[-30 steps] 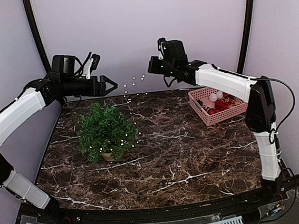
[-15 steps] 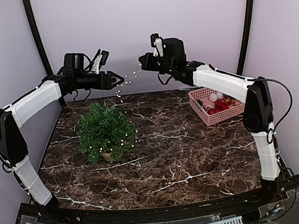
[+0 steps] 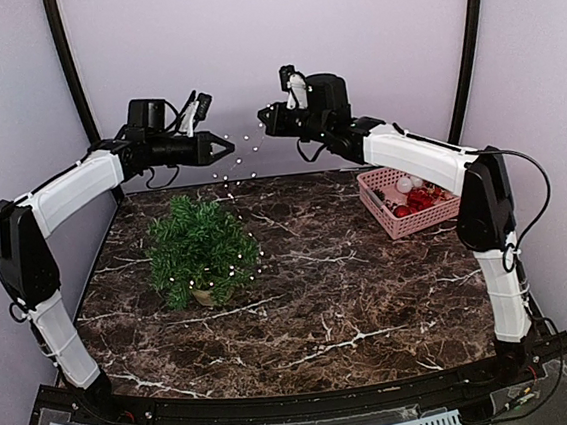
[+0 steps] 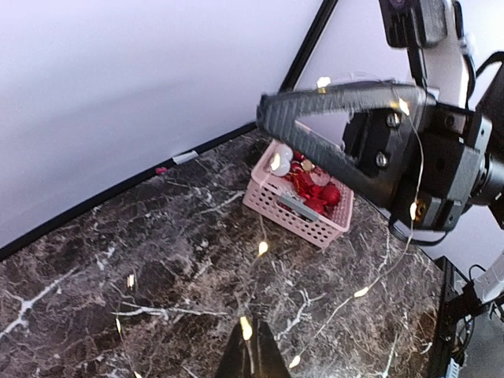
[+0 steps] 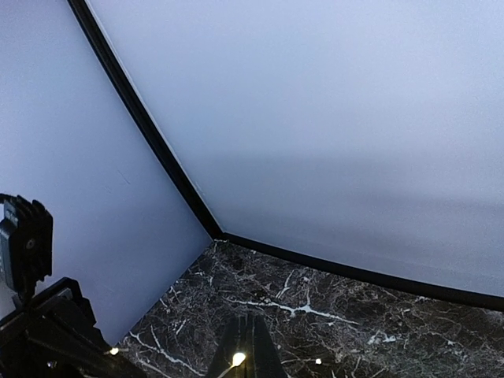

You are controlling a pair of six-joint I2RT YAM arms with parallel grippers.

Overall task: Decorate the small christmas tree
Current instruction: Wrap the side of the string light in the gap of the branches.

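The small christmas tree (image 3: 202,248) stands in a pot on the left of the marble table, with tiny white lights on its branches. A string of lights (image 3: 243,156) hangs in the air above and behind it, between the two grippers. My left gripper (image 3: 225,147) is shut on the string; in the left wrist view its closed tips (image 4: 252,329) pinch the wire by a lit bulb (image 4: 246,327). My right gripper (image 3: 263,122) faces it from the right, also shut on the string (image 5: 238,359), with its tips (image 5: 246,321) together.
A pink basket (image 3: 410,198) of red and white ornaments sits at the back right of the table, also visible as the basket (image 4: 303,197) in the left wrist view. The marble table (image 3: 351,286) spreads in front of the tree. Lilac walls enclose the back and sides.
My left gripper has moved right towards the right gripper and shut on the string of lights. The right gripper has shifted a little left, still shut on the string.
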